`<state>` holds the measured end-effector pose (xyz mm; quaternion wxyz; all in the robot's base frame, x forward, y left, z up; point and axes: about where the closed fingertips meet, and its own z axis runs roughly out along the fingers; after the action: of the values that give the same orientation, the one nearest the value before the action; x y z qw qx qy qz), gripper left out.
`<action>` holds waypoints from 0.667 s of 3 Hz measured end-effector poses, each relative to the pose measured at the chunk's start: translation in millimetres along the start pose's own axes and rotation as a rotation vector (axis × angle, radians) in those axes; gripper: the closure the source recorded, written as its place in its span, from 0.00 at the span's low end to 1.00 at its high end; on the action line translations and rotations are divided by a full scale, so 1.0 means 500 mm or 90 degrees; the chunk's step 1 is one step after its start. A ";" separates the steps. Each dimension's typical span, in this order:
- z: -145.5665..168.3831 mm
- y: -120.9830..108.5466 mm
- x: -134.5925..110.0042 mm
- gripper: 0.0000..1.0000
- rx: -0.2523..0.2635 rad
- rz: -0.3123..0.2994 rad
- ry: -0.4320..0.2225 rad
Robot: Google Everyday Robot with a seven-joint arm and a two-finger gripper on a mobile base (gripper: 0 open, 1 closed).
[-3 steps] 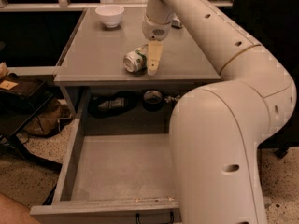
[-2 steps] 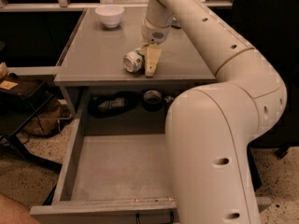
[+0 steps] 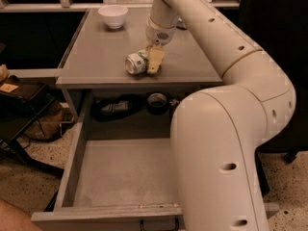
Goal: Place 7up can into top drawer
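Overlapping 7up can point(image 3: 136, 63) end: tool point(image 3: 154, 64) | grip: cannot tell | top drawer point(image 3: 73, 165) partly behind arm point(image 3: 216, 148)

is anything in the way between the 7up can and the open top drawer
Nothing visible. The white-and-green 7up can lies on its side near the front edge of the grey tabletop, the tool at its right end. The wide grey top drawer stands open below; the robot's white arm hides its right part.

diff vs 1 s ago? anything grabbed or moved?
The arm's near link edged left in view. Nothing was lifted or released: the end effector stays at the 7up can, lying on the tabletop. Top drawer still open, bowl unmoved.
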<state>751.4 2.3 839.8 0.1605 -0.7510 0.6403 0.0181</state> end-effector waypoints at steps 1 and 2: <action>-0.003 -0.001 -0.001 0.88 0.000 0.000 0.000; -0.079 0.006 0.028 1.00 0.070 0.038 -0.008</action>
<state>744.0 -22.0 873.3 0.2050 -0.7212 0.6616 -0.0080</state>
